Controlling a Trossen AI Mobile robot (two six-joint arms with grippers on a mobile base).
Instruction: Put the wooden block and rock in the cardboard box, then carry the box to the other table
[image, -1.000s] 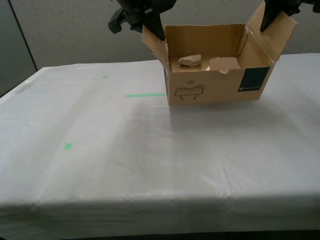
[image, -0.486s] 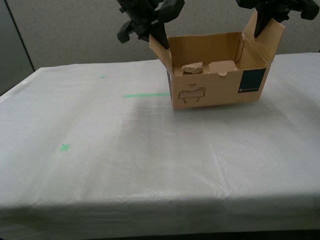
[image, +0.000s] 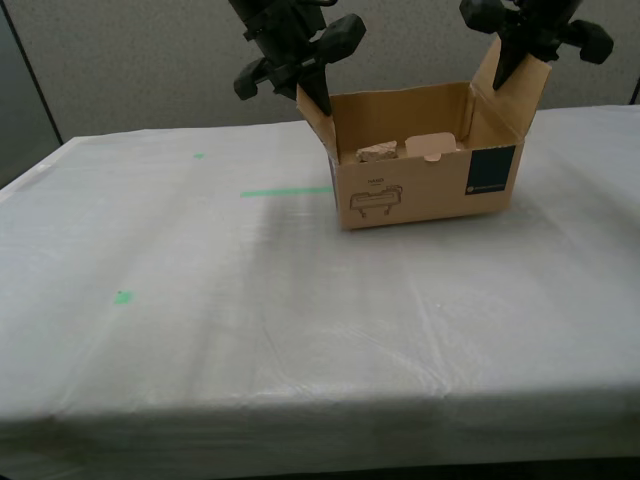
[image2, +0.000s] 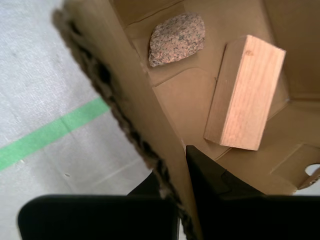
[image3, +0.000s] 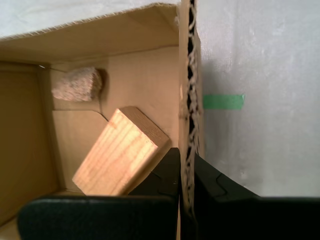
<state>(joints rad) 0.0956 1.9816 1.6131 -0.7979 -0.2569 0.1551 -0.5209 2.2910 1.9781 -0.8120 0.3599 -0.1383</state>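
Note:
The cardboard box (image: 430, 190) stands open on the white cloth of the other table (image: 300, 320), and seems to rest on it. Inside lie the rock (image: 377, 152) and the wooden block (image: 432, 146). My second gripper (image: 318, 95) is shut on the box's flap at the exterior view's left. Its wrist view shows that flap (image2: 130, 100) pinched in the gripper (image2: 175, 195), with the rock (image2: 177, 39) and block (image2: 245, 92) below. My first gripper (image: 500, 70) is shut on the opposite flap (image3: 187, 100); the block (image3: 120, 152) is near it and the rock (image3: 76, 84) farther off.
A green tape strip (image: 285, 191) lies on the cloth just to the exterior view's left of the box. Small green marks (image: 122, 297) dot the cloth farther that way. A grey partition wall (image: 130, 60) stands behind the table.
The box has come down toward the cloth and a little to the exterior view's left, both grippers still pinching its flaps. More of both arms shows now.

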